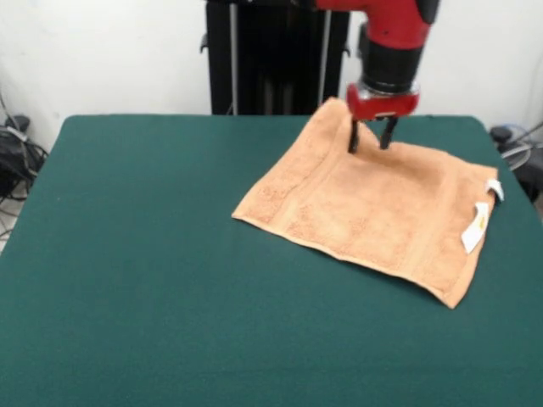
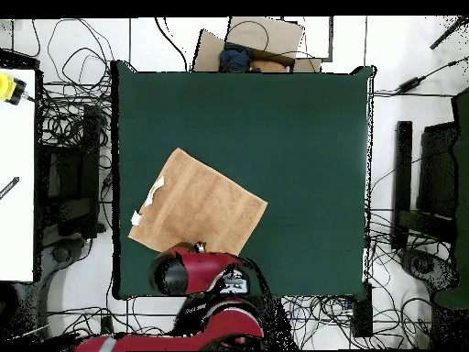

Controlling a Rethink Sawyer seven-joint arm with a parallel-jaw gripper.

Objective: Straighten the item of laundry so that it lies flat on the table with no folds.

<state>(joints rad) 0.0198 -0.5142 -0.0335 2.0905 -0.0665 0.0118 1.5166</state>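
The orange-tan towel (image 1: 373, 199) lies spread out on the dark green table (image 1: 153, 254), at the right and far side in the front view, turned at an angle. Its white tags (image 1: 475, 227) sit on the right edge. In the overhead view the towel (image 2: 197, 202) lies at the lower left, with the tags (image 2: 147, 203) on its left edge. My gripper (image 1: 371, 141) hangs just above the towel's far edge, its two black fingers (image 1: 353, 136) apart with nothing between them. In the overhead view the red arm (image 2: 197, 272) hides the gripper and the towel's near edge.
Cables and black equipment (image 2: 69, 183) lie on the floor around the table. A white table (image 2: 16, 174) stands at the left in the overhead view. A cardboard box (image 2: 261, 41) sits beyond the table's far edge. The black pedestal (image 1: 271, 55) stands behind the table.
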